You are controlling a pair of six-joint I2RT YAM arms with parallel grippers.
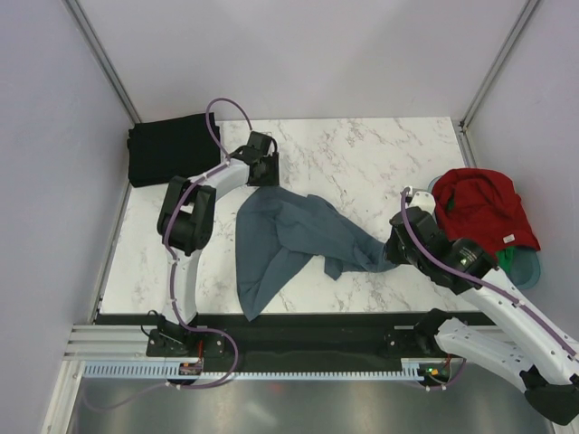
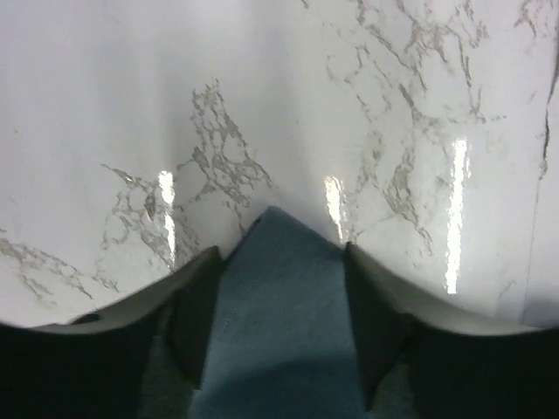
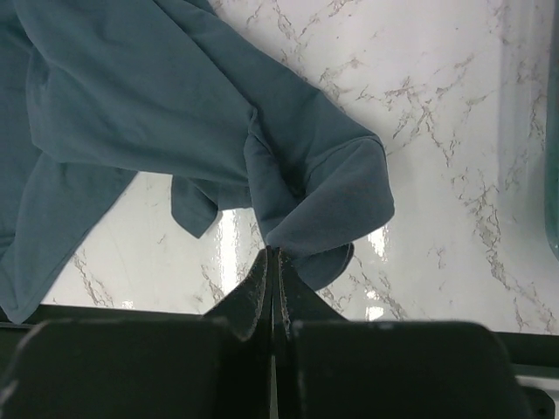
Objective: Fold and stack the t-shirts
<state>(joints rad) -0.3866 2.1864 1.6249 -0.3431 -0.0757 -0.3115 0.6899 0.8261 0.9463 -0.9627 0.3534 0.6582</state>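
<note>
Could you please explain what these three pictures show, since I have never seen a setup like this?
These are two robot arms fixed at the near edge of a marble table. The overhead picture looks down on both; the other two come from cameras on each wrist. A blue-grey t-shirt lies crumpled in the middle. The left pincer has a corner of that shirt between its part-open fingers, with no firm grip visible yet. The right pincer is shut, its tips at a fold of the same shirt; it seems to pinch the cloth. A folded black t-shirt sits at the far left corner, and a red t-shirt lies over a pale blue tub on the right.
</note>
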